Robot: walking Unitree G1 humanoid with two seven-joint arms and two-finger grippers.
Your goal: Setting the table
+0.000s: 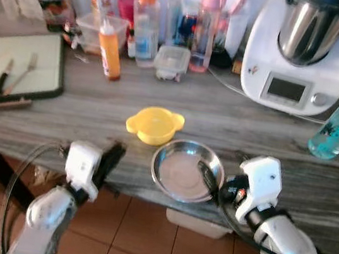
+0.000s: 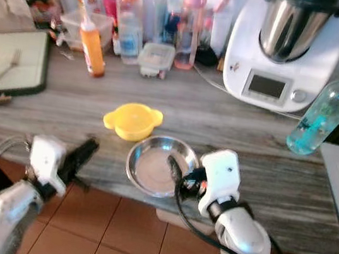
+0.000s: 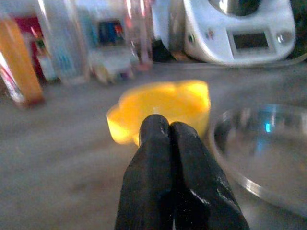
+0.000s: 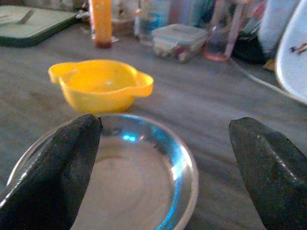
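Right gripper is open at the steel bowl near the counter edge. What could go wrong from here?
1. The steel bowl sits at the counter's front edge; a nudge from the open right gripper might tip it off.
2. The yellow bowl sits close behind, so pushing forward may bump it.
3. The shut left gripper hovers nearby and could clip either bowl.

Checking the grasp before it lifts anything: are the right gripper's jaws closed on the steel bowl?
No. The right gripper has its jaws wide apart above the steel bowl, gripping nothing.
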